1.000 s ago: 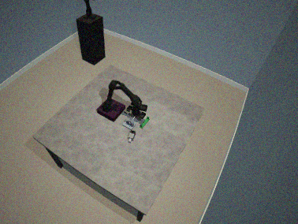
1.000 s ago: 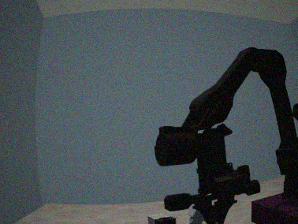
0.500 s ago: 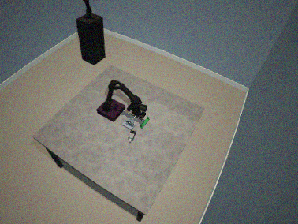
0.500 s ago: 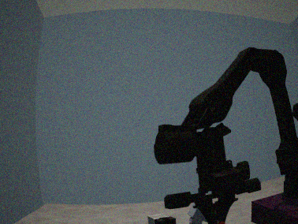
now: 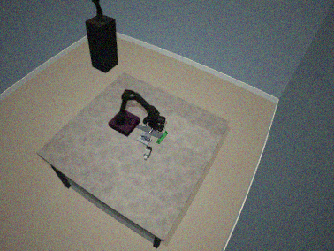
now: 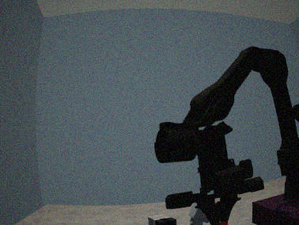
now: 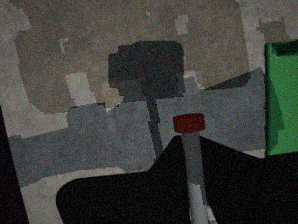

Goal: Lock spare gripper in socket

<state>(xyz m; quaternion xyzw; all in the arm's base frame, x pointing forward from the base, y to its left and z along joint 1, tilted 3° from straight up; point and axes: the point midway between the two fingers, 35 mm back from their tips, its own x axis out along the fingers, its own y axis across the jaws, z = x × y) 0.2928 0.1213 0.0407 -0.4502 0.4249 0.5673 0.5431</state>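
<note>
My gripper [image 5: 151, 131] [image 6: 218, 215] [image 7: 184, 141] is shut on the lock pin. The pin's red head [image 7: 189, 123] stands above the black fingertips in the wrist view, and its grey shaft [image 7: 195, 167] runs down between the fingers to the frame's lower edge. The pin's far end is hidden, so I cannot tell whether it is inside the socket. The pale mount [image 5: 143, 140] lies just in front of my gripper in the top view; its socket is too small to make out. The spare gripper [image 5: 148, 153], white and dark, lies farther from the arm's base.
A green block [image 5: 163, 137] [image 7: 284, 100] stands right of my gripper. A grey-blue strip [image 7: 225, 117] lies beneath the gripper. The arm's dark purple base [image 5: 125, 123] [image 6: 269, 211] is at the other side. The arm's shadow falls on the strip and the table [image 5: 110, 163].
</note>
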